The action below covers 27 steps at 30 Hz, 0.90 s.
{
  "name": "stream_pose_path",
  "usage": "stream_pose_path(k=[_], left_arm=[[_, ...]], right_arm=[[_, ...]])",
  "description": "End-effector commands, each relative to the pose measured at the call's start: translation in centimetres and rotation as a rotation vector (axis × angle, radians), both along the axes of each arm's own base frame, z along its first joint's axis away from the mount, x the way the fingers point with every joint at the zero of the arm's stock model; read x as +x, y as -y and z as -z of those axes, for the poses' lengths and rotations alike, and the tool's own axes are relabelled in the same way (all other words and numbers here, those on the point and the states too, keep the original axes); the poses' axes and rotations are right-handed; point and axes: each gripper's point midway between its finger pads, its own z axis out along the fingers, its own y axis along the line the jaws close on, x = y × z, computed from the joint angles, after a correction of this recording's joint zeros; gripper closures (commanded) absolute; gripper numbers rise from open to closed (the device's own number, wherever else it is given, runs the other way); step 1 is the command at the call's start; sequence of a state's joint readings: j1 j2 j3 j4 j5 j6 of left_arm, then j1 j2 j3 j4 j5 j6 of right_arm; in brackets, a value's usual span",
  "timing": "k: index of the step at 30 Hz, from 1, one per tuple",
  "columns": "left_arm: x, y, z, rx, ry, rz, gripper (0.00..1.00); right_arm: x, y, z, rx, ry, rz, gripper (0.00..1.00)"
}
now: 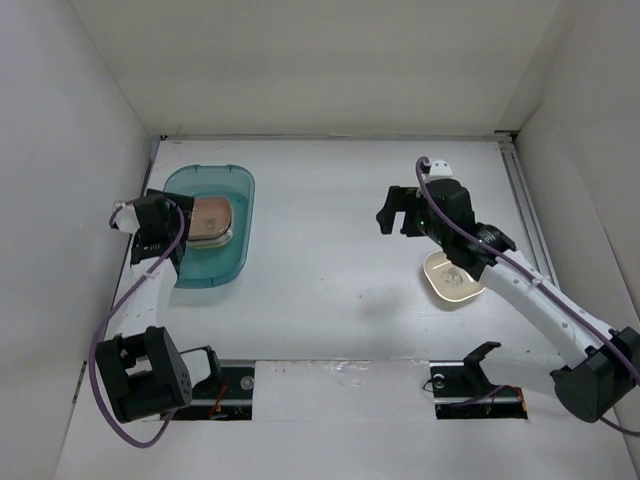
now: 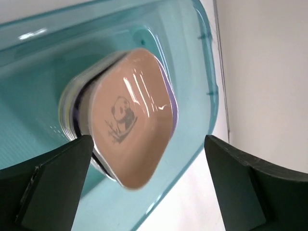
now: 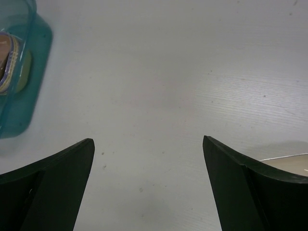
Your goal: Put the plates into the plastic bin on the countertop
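Left fingers [image 2: 53,183] spread wide, empty, over the brown plate [image 2: 130,120] topping the stack [image 2: 70,103] in the plastic bin [image 2: 192,57]; I see only edges beneath. Right fingers [image 3: 53,178] parted, empty; cream plate [image 1: 445,284] on table [image 1: 330,260], half under arm.

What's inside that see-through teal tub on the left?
A stack of plates sits in the plastic bin. The top plate is pinkish-brown with a panda drawing. Only thin edges of those beneath show, so their count and motifs are hidden.

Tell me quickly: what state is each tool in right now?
Left tool: open, holding nothing, above the brown panda plate in the teal bin.
Right tool: open, empty, above the countertop.
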<state>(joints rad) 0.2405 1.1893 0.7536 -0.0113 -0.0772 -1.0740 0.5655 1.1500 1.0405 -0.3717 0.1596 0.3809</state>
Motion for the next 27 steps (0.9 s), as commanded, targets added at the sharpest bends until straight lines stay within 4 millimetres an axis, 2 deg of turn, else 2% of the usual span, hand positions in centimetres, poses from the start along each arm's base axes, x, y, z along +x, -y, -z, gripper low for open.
stream_pose_path(k=[1,2,4,5,6,7,8,9,10,11,12,13,14,16,17,19,20,21,23,24,27], left_arm=[[-0.1,2.5,-3.7,0.053,0.074,0.137,0.00],[-0.2,2.6,-4.8,0.063,0.082,0.154,0.00],[-0.9,3.7,-4.1,0.060,0.043,0.210,0.00],[-1.1,4.1,-4.2,0.056,0.036,0.238,0.00],[-1.6,4.4,-4.4,0.060,0.033,0.253,0.00],[-1.8,4.8,-4.6,0.062,0.034,0.278,0.00],[-2.2,5.3,-4.4,0.066,0.035,0.316,0.00],[-2.9,5.8,-4.8,0.074,0.047,0.341,0.00],[-2.9,6.2,-5.5,0.092,0.085,0.372,0.00],[-2.9,6.7,-6.3,0.104,0.117,0.406,0.00],[-3.3,7.5,-6.4,0.100,0.127,0.453,0.00],[-3.3,7.7,-6.9,0.135,0.138,0.494,0.00],[-3.1,8.0,-7.7,0.158,0.161,0.525,0.00],[-2.6,8.7,-8.0,0.167,0.147,0.602,0.00],[-2.4,8.8,-7.9,0.198,0.142,0.640,0.00],[-2.3,9.5,-7.4,0.195,0.123,0.706,0.00],[-2.2,10.3,-7.0,0.194,0.106,0.741,0.00],[-2.4,11.1,-6.8,0.197,0.100,0.770,0.00],[-2.3,12.5,-7.0,0.217,0.102,0.798,0.00],[-2.5,14.4,-7.5,0.228,0.115,0.845,0.00],[-2.5,16.5,-8.4,0.235,0.135,0.891,0.00]], right_arm=[[0.1,2.7,1.2,-0.030,-0.038,0.097,0.00],[0.1,4.1,3.1,-0.034,-0.081,0.144,0.00],[-0.4,5.4,4.3,0.005,-0.112,0.220,0.00],[-0.7,6.9,5.6,0.000,-0.126,0.296,0.00],[-1.2,7.6,5.9,0.011,-0.132,0.341,0.00],[-1.6,8.4,5.1,0.065,-0.107,0.394,0.00],[-2.4,9.4,5.6,0.075,-0.125,0.449,0.00],[-2.9,11.4,6.4,0.073,-0.130,0.545,0.00],[-3.5,12.3,5.9,0.107,-0.111,0.581,0.00],[-4.1,13.0,6.5,0.133,-0.135,0.628,0.00],[-4.4,14.6,6.8,0.141,-0.133,0.699,0.00],[-4.7,15.3,7.6,0.143,-0.144,0.727,0.00],[-4.9,16.1,7.6,0.163,-0.146,0.776,0.00],[-5.7,18.1,9.1,0.144,-0.185,0.852,0.00],[-5.8,18.7,9.3,0.151,-0.191,0.883,0.00],[-6.7,20.2,11.2,0.146,-0.254,0.953,0.00],[-6.7,20.3,11.3,0.164,-0.266,0.956,0.00],[-7.0,20.4,12.5,0.160,-0.311,0.962,0.00],[-7.6,20.3,13.8,0.190,-0.377,0.962,0.00],[-7.8,20.4,14.2,0.202,-0.389,0.973,0.00],[-8.4,21.0,15.0,0.219,-0.409,1.006,0.00]])
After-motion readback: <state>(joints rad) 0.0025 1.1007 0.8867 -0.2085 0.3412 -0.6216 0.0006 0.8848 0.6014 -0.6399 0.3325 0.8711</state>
